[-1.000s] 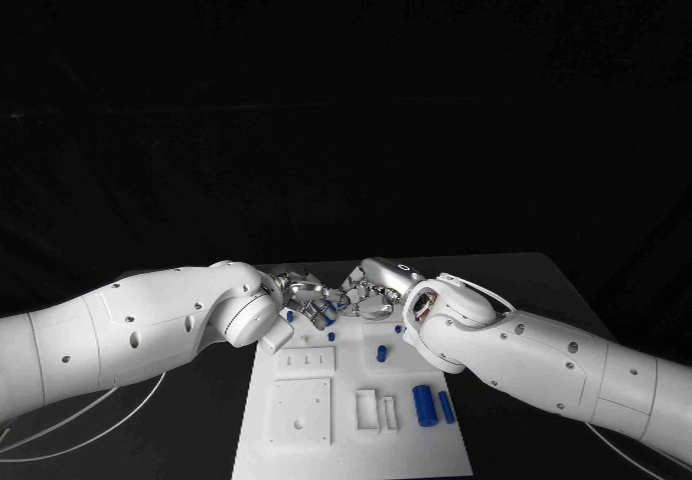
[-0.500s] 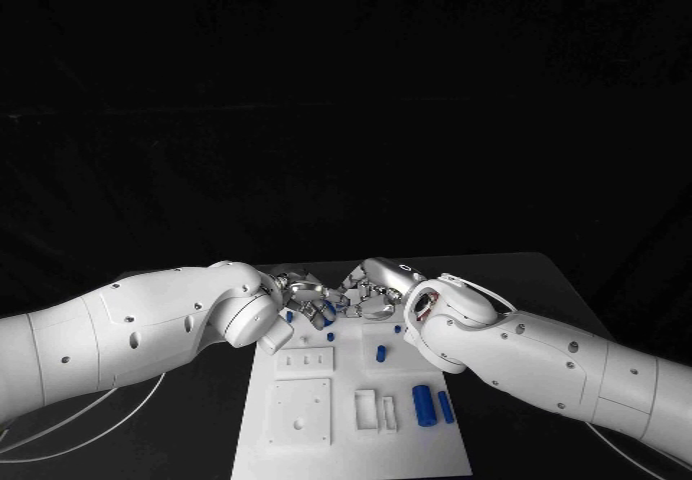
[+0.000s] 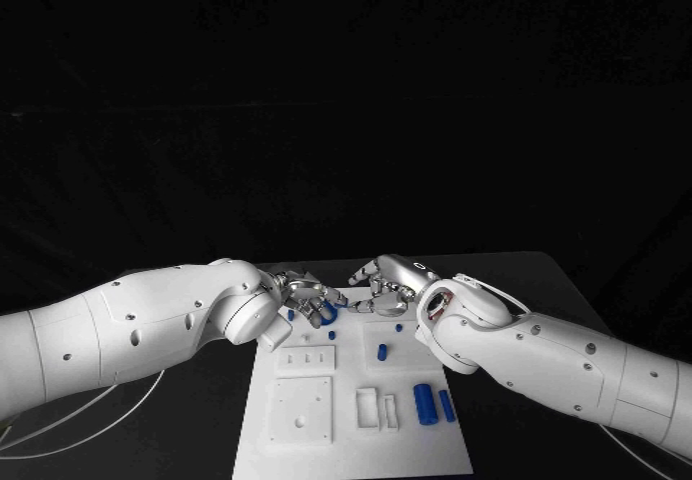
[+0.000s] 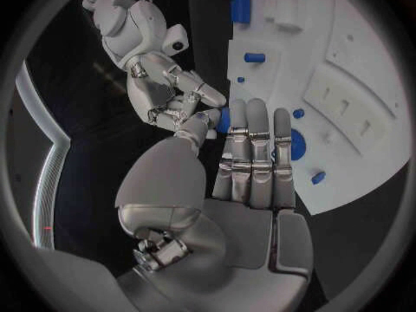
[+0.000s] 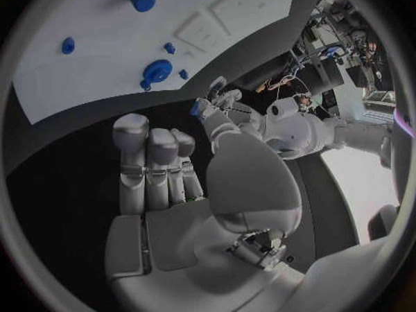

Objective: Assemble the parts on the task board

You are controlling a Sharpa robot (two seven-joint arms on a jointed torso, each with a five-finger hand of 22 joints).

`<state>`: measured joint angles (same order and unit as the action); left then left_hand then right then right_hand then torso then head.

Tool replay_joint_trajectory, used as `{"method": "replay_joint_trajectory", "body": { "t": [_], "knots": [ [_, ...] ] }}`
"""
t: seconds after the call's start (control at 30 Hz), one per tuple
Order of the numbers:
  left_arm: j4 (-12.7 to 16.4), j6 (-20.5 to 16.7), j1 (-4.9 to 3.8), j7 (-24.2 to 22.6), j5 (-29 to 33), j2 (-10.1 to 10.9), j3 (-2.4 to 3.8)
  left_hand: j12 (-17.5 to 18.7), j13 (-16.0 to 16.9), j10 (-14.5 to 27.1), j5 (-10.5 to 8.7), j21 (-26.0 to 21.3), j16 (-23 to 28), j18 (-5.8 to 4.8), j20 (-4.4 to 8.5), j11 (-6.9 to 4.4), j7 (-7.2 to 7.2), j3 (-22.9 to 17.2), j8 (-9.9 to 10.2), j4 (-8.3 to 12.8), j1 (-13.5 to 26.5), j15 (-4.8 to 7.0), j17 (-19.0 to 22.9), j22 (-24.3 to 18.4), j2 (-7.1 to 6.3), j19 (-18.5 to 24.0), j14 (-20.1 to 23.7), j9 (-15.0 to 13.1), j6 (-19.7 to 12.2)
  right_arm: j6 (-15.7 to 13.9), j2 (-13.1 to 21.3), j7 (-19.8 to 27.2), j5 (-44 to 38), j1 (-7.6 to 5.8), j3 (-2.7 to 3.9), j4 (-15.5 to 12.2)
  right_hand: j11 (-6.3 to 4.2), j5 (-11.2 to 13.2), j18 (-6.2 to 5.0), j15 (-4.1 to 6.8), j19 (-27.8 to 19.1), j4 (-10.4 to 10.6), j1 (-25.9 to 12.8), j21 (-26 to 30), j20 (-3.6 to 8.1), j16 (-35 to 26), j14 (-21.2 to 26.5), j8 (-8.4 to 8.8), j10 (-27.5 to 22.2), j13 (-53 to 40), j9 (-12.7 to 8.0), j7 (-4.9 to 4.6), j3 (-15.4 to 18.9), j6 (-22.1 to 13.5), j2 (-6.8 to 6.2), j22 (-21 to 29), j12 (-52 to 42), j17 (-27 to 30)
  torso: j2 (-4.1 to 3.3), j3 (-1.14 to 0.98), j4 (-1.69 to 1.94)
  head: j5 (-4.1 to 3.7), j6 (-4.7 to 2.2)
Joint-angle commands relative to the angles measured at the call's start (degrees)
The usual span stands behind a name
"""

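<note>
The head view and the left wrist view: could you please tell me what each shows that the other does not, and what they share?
Head view: both white arms, the left arm and the right arm, reaching in, and a thin blue rod near the plate's close end.
Left wrist view: the left hand from its palm side, with a small blue part pinched between thumb and fingers.
Both: the white plate, the thick blue cylinder, the short blue peg and the right hand meeting the left.
</note>
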<state>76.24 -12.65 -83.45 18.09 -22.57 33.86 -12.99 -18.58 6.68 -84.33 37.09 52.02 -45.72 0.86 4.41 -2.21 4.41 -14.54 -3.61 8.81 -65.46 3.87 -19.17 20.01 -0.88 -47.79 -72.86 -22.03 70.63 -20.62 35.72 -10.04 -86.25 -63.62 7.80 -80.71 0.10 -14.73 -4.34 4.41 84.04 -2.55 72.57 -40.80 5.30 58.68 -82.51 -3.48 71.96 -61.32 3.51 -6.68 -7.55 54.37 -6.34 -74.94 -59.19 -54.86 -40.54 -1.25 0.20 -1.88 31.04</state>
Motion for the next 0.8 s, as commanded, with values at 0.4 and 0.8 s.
{"method": "replay_joint_trajectory", "body": {
  "t": [0.4, 0.8],
  "knots": [
    [-0.79, 0.23, -0.13, 3.22, -6.75, 0.61, 0.0, -10.0, 5.17, -2.45, -0.6, 5.34, -5.58, -0.86, 2.6, -2.55, -5.97, 0.08, -0.02, 1.15, 0.0, 2.29, -3.19, 2.61, -0.16, -2.84, -3.14, -16.25, 7.78, -2.01, 7.81, 5.46, 7.55, 0.83, 0.18, -3.49, -0.07, -2.54, -1.09, -0.35, 0.52, 0.27, 0.51, 2.22, -0.26, -1.0, 0.34, 0.01, -0.87, 0.69, -0.02, 0.22, 0.4, 1.72, 0.38, -4.32, 0.91, 0.85, 0.1, -0.02, -0.18, 0.81, 0.23],
    [-0.57, -0.05, -0.13, 7.69, -13.54, 1.14, -0.25, -22.43, 14.72, -2.31, -0.9, 8.98, -16.67, -0.85, 4.8, -3.92, -6.57, -0.16, -0.12, 0.96, -0.4, 4.39, -8.37, 7.02, -0.6, -6.97, -4.45, -11.25, 9.46, -2.17, 13.12, 6.69, 18.51, 0.83, 2.86, -4.23, -0.13, -4.57, -1.04, -0.3, 0.57, 0.05, 0.17, 2.64, -0.2, -1.01, 0.32, 0.01, -0.87, 0.79, -0.02, 0.25, 0.23, 2.06, 0.52, -4.31, 0.86, 0.91, 0.25, -0.06, -0.11, 0.99, 1.12]
  ]
}}
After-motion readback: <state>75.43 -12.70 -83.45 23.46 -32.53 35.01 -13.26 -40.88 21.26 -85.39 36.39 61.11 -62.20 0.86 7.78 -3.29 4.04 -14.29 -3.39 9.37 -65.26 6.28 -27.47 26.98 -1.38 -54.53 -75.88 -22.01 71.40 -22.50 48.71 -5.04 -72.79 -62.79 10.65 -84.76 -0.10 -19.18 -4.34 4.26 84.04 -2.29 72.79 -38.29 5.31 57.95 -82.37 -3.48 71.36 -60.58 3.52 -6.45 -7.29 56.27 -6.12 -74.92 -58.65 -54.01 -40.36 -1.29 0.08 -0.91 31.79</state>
